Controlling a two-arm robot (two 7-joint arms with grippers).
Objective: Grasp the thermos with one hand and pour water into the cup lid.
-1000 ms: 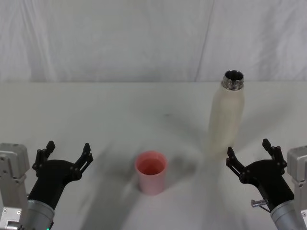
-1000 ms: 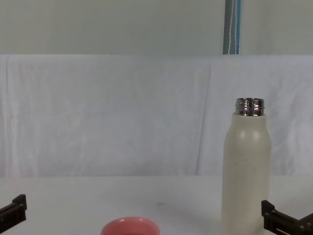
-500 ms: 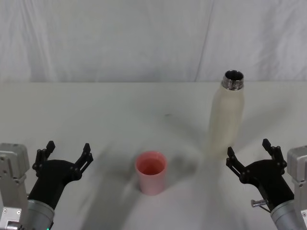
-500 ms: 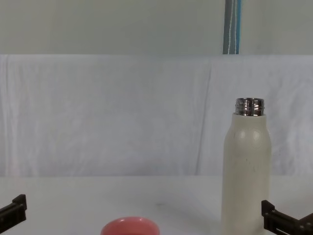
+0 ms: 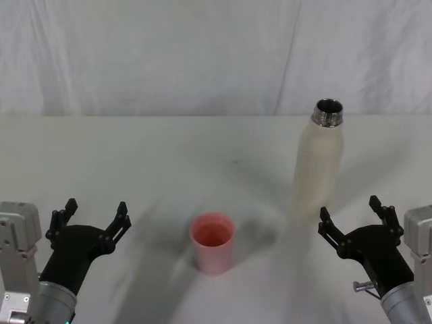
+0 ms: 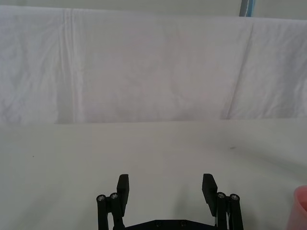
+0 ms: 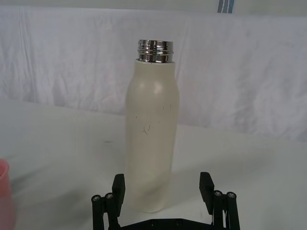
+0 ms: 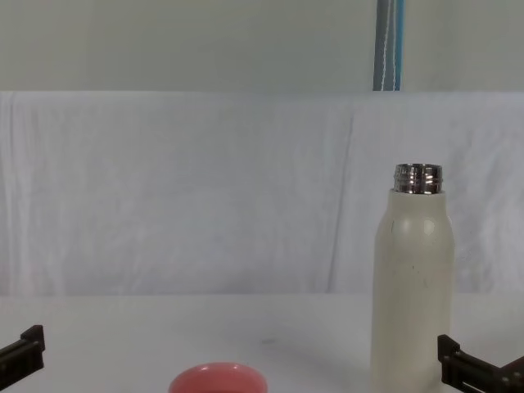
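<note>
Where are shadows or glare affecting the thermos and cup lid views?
Head view: soft smeared shadows fan over the table around the cup lid. Right wrist view: bright highlights on the thermos steel neck, its cream body evenly lit. Chest view: flat light, neck glints.

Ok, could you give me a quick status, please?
Both grippers, left and right, open, empty. Thermos upright, uncapped, untouched. Cup lid upright. Nothing in the way.

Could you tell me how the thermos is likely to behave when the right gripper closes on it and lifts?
The thermos is tall and narrow on a small base, so a push near its steel neck would probably tip it. Its smooth, matte, rounded body may slip, so a mid-body grasp seems safer. It is uncapped and may hold water, so probably heavy. The right gripper waits open beside it.
</note>
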